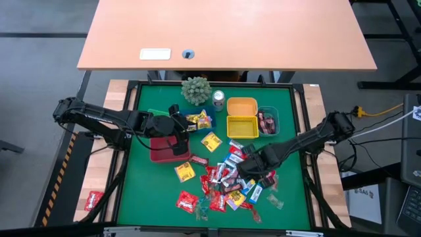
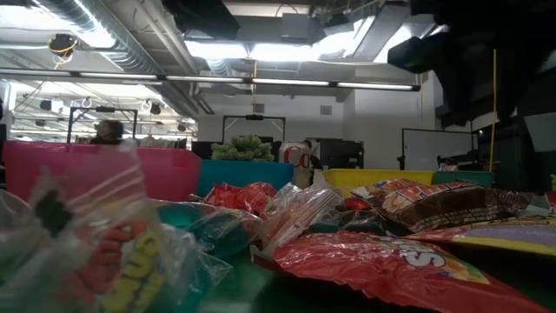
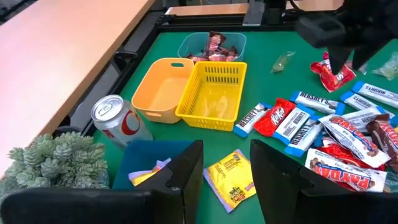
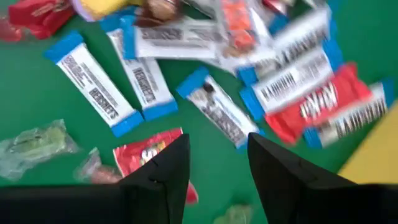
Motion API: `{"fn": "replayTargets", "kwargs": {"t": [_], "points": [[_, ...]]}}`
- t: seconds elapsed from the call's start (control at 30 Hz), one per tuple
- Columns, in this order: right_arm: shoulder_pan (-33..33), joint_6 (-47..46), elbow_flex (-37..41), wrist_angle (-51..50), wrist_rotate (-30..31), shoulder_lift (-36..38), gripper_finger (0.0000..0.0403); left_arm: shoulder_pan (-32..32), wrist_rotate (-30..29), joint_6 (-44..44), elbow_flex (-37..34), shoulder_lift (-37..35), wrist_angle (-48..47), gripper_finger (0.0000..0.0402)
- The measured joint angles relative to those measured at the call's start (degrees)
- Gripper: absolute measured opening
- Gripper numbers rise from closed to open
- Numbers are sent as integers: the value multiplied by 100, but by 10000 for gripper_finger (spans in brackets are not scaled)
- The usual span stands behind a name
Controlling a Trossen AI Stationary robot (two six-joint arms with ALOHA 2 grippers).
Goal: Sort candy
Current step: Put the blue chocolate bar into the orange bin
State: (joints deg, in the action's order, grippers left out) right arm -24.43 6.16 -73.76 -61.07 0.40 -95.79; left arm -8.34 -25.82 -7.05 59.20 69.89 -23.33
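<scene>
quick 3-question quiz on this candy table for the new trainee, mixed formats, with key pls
1. True or false: the yellow basket is packed with candy.
2. What stands between the plant and the orange bin? A) a cup B) a silver can C) a bottle
3. Which gripper hovers over the candy pile?

Key:
1. False; it looks empty.
2. B, the silver can.
3. The right gripper, jaws open and holding nothing; the left gripper is open near the blue bin.
</scene>
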Motion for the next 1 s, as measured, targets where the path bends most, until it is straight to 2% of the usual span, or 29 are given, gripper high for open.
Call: {"fn": "replayTargets", "kwargs": {"t": [0.13,0.5,0.67,1.0], "points": [[-53,494,439,575,-2,0,159,0,0,-1,0,0,-1,119],[-34,1065,1506,1819,3,0,159,0,0,-30,0,0,-2,119],[-34,1376,1734,2183,193,2,159,0,0,-31,0,0,-4,119],[-30,2055,1795,2264,259,2,159,7,0,-31,0,0,-4,119]]}}
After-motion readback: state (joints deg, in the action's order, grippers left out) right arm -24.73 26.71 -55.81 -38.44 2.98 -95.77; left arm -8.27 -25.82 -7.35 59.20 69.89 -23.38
